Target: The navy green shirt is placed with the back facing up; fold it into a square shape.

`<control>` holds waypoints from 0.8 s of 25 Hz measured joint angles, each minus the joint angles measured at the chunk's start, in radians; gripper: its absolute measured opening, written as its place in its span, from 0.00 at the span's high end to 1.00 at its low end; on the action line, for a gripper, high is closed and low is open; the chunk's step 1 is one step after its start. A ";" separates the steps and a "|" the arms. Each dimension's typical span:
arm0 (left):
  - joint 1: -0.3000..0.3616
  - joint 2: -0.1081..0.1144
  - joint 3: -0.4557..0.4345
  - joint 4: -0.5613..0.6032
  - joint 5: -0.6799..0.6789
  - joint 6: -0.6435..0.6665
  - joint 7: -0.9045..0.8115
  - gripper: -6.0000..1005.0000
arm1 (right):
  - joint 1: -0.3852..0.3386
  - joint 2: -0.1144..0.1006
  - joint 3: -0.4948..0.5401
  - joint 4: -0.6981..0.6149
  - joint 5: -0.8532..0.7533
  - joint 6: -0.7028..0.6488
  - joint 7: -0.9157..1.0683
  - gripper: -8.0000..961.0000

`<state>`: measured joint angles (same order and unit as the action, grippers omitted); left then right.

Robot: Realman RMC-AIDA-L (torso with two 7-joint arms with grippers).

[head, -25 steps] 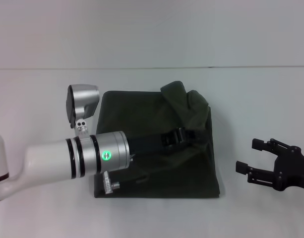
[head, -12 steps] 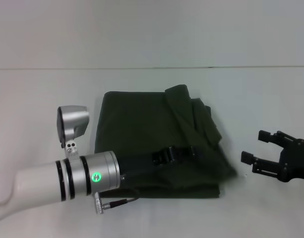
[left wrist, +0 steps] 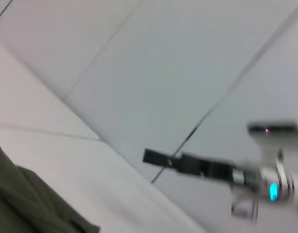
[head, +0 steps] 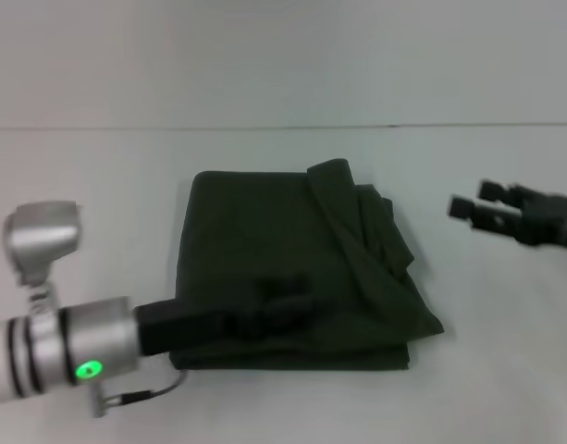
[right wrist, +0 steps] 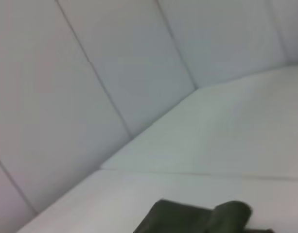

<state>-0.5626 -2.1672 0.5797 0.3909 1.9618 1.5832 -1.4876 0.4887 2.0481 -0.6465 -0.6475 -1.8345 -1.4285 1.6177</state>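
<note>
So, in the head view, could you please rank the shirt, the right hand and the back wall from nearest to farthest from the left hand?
1. navy green shirt: under the left hand.
2. right hand: off to the right, over the table.
3. back wall: behind the table.

Left end effector [head: 288, 301] motion-blurred over navy green shirt [head: 265, 240] (finger state unreadable); right end effector [head: 477, 205] cut by frame edge.

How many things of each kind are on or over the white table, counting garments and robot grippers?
Dark olive-green shirts: 1, the navy green shirt, folded on the table
Black grippers: 2, the left gripper over the shirt's near part and the right gripper off to the shirt's right
Total: 3
</note>
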 joint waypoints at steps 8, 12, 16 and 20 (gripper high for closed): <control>0.136 -0.001 -0.008 0.136 0.033 0.085 0.264 0.19 | 0.324 -0.035 -0.195 -0.223 -0.457 0.082 0.687 0.04; 0.152 -0.002 -0.012 0.136 0.036 0.088 0.304 0.06 | 0.496 -0.016 -0.245 -0.256 -0.719 0.039 0.903 0.04; 0.162 -0.003 -0.013 0.132 0.037 0.095 0.337 0.05 | 0.616 0.043 -0.299 -0.269 -0.951 -0.004 0.991 0.04; 0.164 -0.003 -0.014 0.129 0.036 0.103 0.353 0.05 | 0.643 0.059 -0.459 -0.258 -0.997 0.008 1.084 0.04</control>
<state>-0.3985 -2.1706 0.5654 0.5200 1.9977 1.6861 -1.1348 1.1321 2.1070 -1.1053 -0.9056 -2.8312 -1.4202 2.7016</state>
